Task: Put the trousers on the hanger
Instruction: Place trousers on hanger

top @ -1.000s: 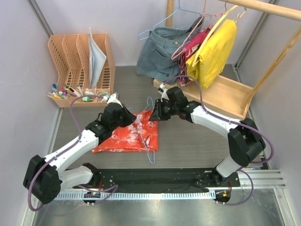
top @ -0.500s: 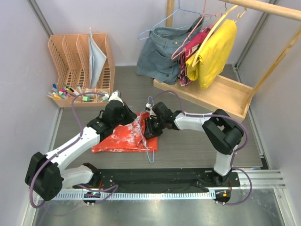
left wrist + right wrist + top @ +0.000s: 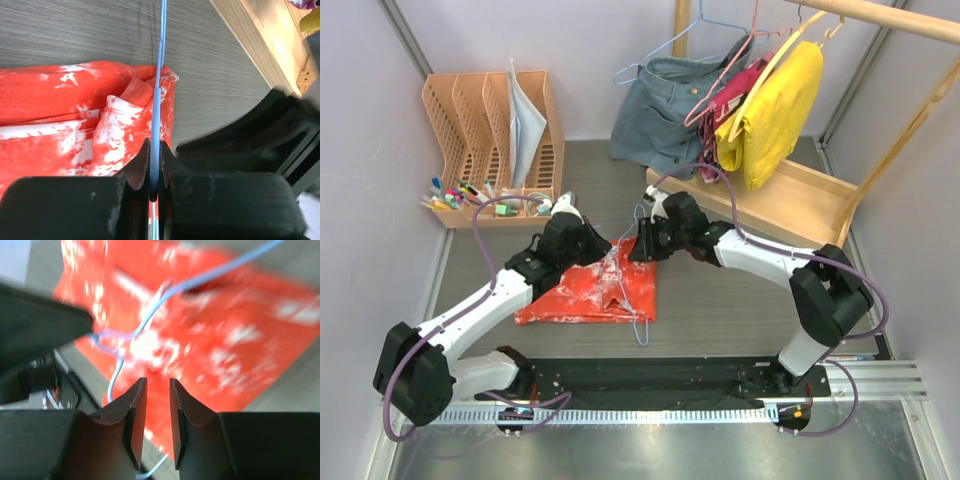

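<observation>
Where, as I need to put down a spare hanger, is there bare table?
Bare table lies right of the trousers, nearer than the wooden rack base; also between organiser and denim garment. Crowded at centre: left gripper, right gripper, hanger.

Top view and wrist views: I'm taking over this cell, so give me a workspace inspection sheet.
Surface: grey table, flat.
Job's things: trousers folded flat; hanger runs across their right end.
Clutter: file rack, pens.
Hands: left hand shut on hanger; right hand slightly open, empty, above trousers.
Cables: purple cables loop off both arms.
Surroundings: wooden rail with denim garment and yellow garment.
</observation>
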Robot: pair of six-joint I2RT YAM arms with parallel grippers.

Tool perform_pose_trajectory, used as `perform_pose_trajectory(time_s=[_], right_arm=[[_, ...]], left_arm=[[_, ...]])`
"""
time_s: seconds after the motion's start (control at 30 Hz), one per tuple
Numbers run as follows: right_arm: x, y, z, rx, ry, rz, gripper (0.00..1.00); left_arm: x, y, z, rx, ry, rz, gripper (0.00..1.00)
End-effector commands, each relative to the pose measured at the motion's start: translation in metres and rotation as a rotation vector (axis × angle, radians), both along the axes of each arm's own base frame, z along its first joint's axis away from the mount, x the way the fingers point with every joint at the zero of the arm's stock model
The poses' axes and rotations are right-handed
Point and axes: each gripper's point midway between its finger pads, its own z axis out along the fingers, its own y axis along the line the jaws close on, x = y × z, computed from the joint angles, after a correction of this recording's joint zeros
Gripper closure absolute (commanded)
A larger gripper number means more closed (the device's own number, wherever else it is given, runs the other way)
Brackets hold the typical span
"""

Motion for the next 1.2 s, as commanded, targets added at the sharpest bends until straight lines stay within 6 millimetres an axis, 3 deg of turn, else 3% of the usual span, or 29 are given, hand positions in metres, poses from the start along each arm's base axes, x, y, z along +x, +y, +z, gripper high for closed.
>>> perform_pose_trajectory(time_s=[0.0, 0.2, 0.27, 0.37, 0.4, 0.53, 0.57, 0.6, 0.67, 0.73, 0.87, 1.17], right_arm=[[0.055, 0.010, 0.037, 0.098, -0.172, -0.086, 0.69], [0.077, 0.028, 0.006, 0.116, -0.138, -0.126, 0.68], [0.077, 0.031, -0.011, 0.099, -0.139, -0.120, 0.61], [0.076, 0.028, -0.026, 0.055, -0.132, -0.100, 0.60], [0.071, 0.025, -0.026, 0.045, -0.109, -0.081, 0.60], [0.062, 0.003, 0.011, 0.064, -0.145, -0.049, 0.53], [0.059, -0.003, 0.036, 0.081, -0.199, -0.034, 0.52], [0.050, -0.010, 0.036, 0.063, -0.179, -0.021, 0.50], [0.036, -0.013, 0.062, 0.101, -0.205, 0.014, 0.47], [0.020, -0.012, 0.069, 0.142, -0.165, 0.048, 0.43], [0.006, -0.002, 0.069, 0.189, -0.096, 0.024, 0.37], [0.002, 0.025, 0.046, 0.200, -0.033, 0.044, 0.42]], left_arm=[[0.007, -0.009, 0.021, -0.033, -0.048, -0.009, 1.00], [0.009, -0.009, 0.021, -0.029, -0.047, -0.003, 1.00], [0.010, -0.008, 0.019, -0.020, -0.044, 0.001, 1.00], [0.011, -0.007, 0.015, -0.002, -0.030, 0.007, 1.00], [0.010, -0.005, 0.011, 0.012, -0.017, 0.008, 1.00], [0.013, -0.004, 0.013, 0.050, -0.012, 0.006, 1.00], [0.013, -0.004, 0.014, 0.052, -0.017, 0.001, 1.00], [0.013, -0.003, 0.013, 0.065, -0.013, -0.001, 1.00], [0.014, -0.005, 0.014, 0.061, -0.012, -0.004, 1.00], [0.013, -0.008, 0.015, 0.048, -0.009, -0.012, 1.00], [0.015, -0.012, 0.018, 0.034, -0.018, -0.018, 1.00], [0.020, -0.016, 0.025, 0.018, -0.024, -0.011, 1.00]])
